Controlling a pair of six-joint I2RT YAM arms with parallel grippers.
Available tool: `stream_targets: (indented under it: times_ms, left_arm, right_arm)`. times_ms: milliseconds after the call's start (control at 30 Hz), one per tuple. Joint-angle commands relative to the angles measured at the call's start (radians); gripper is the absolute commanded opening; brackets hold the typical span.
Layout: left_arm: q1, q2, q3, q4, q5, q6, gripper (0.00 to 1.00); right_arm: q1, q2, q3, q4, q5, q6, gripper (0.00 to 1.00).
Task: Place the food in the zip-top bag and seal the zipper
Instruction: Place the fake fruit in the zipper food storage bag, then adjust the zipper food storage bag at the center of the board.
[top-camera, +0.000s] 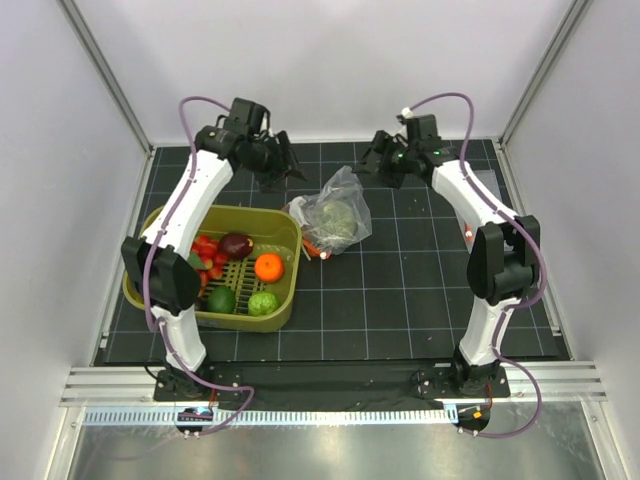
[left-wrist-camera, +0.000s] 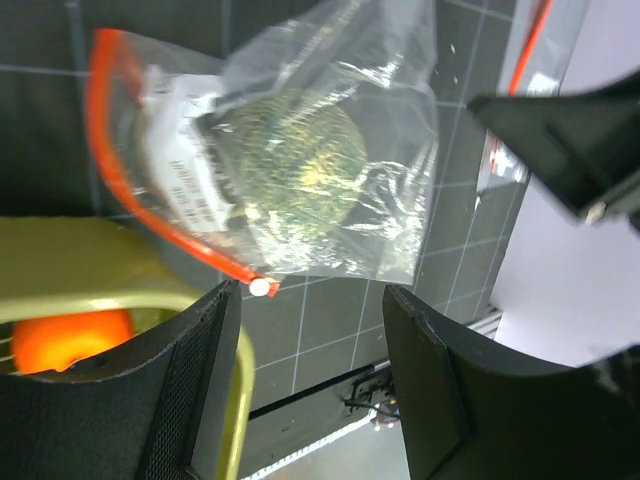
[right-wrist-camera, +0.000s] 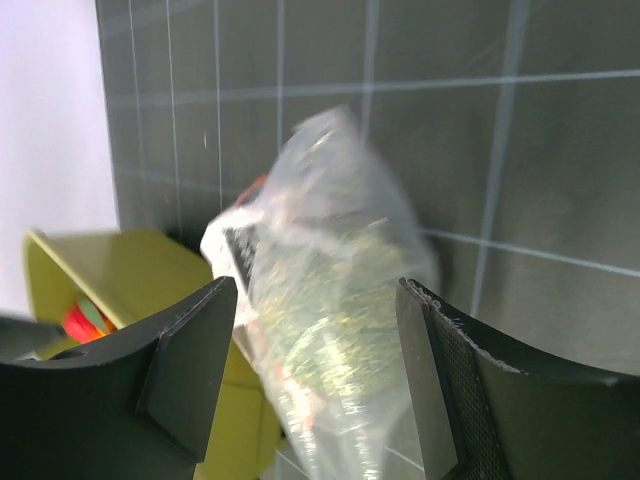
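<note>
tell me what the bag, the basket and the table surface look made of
Zip-top bag: thin clear plastic film, glossy; it crinkles, and the mottled green food shows through.
Basket: looks like moulded olive-green plastic, slightly shiny, with a slotted floor.
Table mat: dark and matte with a pale printed grid; possibly rubber or vinyl, hard to tell.

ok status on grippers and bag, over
Left gripper and right gripper open, empty. Zip-top bag holds one pale-green mottled fruit; zipper seal unclear. Orange in basket. No obstruction seen.
</note>
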Motion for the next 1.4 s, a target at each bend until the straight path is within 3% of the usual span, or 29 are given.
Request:
stream_targets:
  times_ms: [0, 333, 467, 633, 833, 933, 1100, 1200, 1367]
  left_arm:
    - [0.045, -0.104, -0.047, 0.039, -0.015, -0.038, 0.62]
    - [0.115, -0.135, -0.073, 0.011, 0.002, -0.009, 0.62]
    - [0.126, -0.136, -0.081, 0.014, 0.009, -0.010, 0.62]
    - [0.157, -0.150, -0.110, 0.022, 0.028, -0.016, 0.62]
    - [0.174, -0.176, -0.154, 0.030, 0.042, -0.015, 0.62]
    - [0.175, -0.184, -0.159, 0.025, 0.043, -0.009, 0.62]
    - [0.175, -0.202, -0.179, 0.021, 0.039, 0.000, 0.62]
    - [0.175, -0.196, -0.173, 0.020, 0.043, 0.003, 0.62]
    - [0.175, -0.172, -0.162, 0.028, 0.062, 0.002, 0.62]
  right_arm:
    - [0.087, -0.085, 0.064, -0.080, 0.069, -0.122, 0.71]
    - [0.248, -0.140, 0.055, -0.129, 0.063, -0.187, 0.66]
    - [0.304, -0.102, 0.093, -0.139, 0.003, -0.167, 0.64]
    - [0.369, -0.062, 0.066, -0.152, 0.044, -0.198, 0.63]
    - [0.360, 0.053, -0.003, -0.105, 0.052, -0.168, 0.59]
    - [0.336, 0.111, 0.005, -0.181, 0.159, -0.170, 0.54]
    - [0.257, 0.105, -0.032, -0.287, 0.354, -0.176, 0.56]
    - [0.187, 0.050, -0.081, -0.240, 0.318, -0.170, 0.57]
    - [0.191, 0.001, -0.091, -0.226, 0.323, -0.240, 0.65]
